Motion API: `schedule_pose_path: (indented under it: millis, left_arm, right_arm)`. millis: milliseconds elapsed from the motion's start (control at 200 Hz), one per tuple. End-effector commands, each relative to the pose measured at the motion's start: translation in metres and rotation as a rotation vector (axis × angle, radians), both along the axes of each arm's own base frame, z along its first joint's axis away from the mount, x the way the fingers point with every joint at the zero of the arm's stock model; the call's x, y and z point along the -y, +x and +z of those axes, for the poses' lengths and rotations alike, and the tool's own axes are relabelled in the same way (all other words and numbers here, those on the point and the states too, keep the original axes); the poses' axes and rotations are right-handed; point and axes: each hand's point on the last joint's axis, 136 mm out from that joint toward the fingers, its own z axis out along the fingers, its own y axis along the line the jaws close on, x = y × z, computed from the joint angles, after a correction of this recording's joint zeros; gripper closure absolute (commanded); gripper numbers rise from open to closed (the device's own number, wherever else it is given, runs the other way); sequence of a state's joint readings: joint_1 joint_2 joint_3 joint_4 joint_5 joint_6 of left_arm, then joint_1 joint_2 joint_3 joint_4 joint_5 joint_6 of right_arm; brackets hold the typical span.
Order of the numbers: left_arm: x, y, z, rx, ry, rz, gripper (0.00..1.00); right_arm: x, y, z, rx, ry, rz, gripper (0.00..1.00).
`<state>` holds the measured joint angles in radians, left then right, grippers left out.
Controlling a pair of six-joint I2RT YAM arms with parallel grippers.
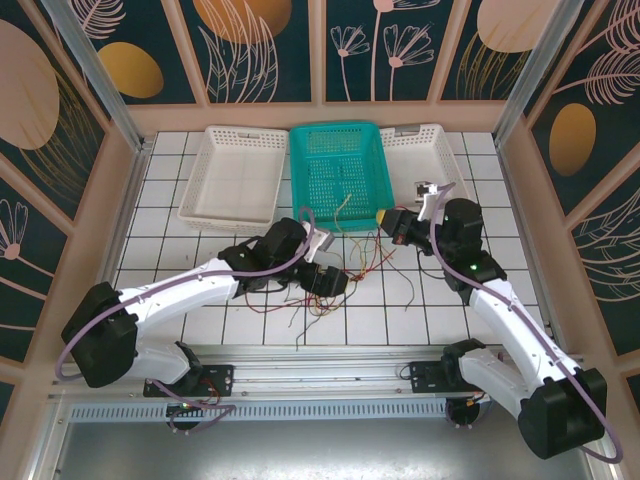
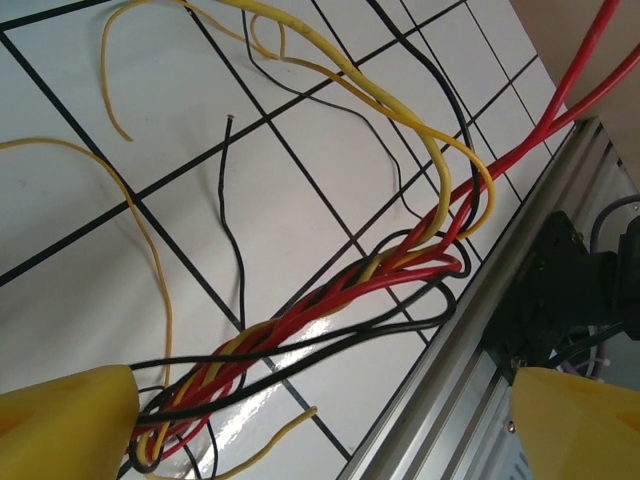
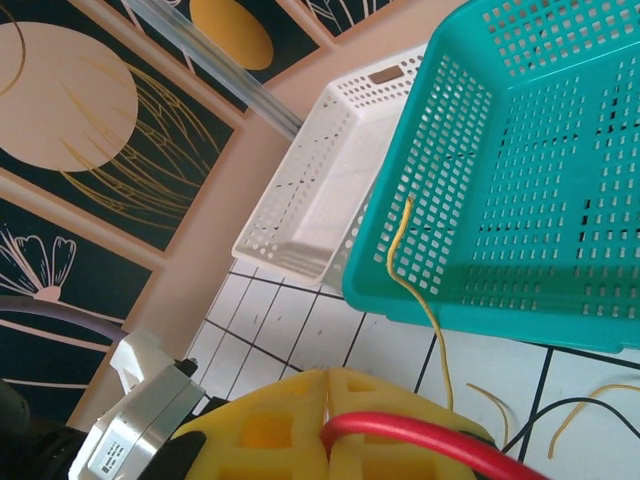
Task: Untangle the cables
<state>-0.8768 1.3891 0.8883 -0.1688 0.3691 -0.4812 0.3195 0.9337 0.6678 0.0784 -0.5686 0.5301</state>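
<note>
Limp, light cables look best taken at their twisted middle by the wide-open left gripper, with the right gripper pinching a red cable.

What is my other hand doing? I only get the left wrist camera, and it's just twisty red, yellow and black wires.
Observer: The right gripper is shut on a red cable.
Operator: Is there somewhere to put wires?
Observer: Yes, a teal basket stands at the far side of the table, between two white baskets.
Operator: Are any wires near it?
Observer: The end of one yellow cable rises in front of its near wall. I cannot tell if it touches.
</note>
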Motion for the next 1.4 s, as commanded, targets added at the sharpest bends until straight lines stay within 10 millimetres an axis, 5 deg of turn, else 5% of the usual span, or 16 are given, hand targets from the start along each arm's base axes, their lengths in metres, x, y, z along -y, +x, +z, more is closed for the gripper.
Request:
schedule_pose_path:
  millis: [0, 285, 636, 736, 831, 1156, 1396]
  left_arm:
    - [0.006, -0.003, -0.004, 0.023, -0.012, -0.044, 0.09]
    - [0.000, 0.001, -0.019, 0.054, 0.054, -0.052, 0.11]
    - [0.004, -0.003, -0.011, 0.063, 0.008, -0.072, 0.56]
    - [0.003, -0.004, -0.003, 0.073, -0.006, -0.070, 0.76]
    - [-0.001, -0.007, 0.007, 0.079, -0.020, -0.069, 1.00]
    - [-0.045, -0.025, 0.048, 0.138, 0.036, -0.024, 1.00]
    - [-0.091, -0.034, 0.064, 0.217, 0.151, 0.025, 1.00]
  right_arm:
    - [-0.010, -0.003, 0.031, 0.095, 0.039, 0.054, 1.00]
    - [-0.014, -0.009, 0.036, 0.109, 0.065, 0.088, 1.00]
    - [-0.014, -0.009, 0.035, 0.103, 0.072, 0.088, 1.00]
    - [-0.009, -0.005, 0.030, 0.094, 0.048, 0.045, 1.00]
    - [0.008, 0.007, 0.021, 0.066, 0.001, -0.076, 1.00]
    - [0.103, 0.040, -0.029, -0.151, -0.009, -0.442, 1.00]
    - [0.156, 0.043, -0.042, -0.208, -0.010, -0.618, 1.00]
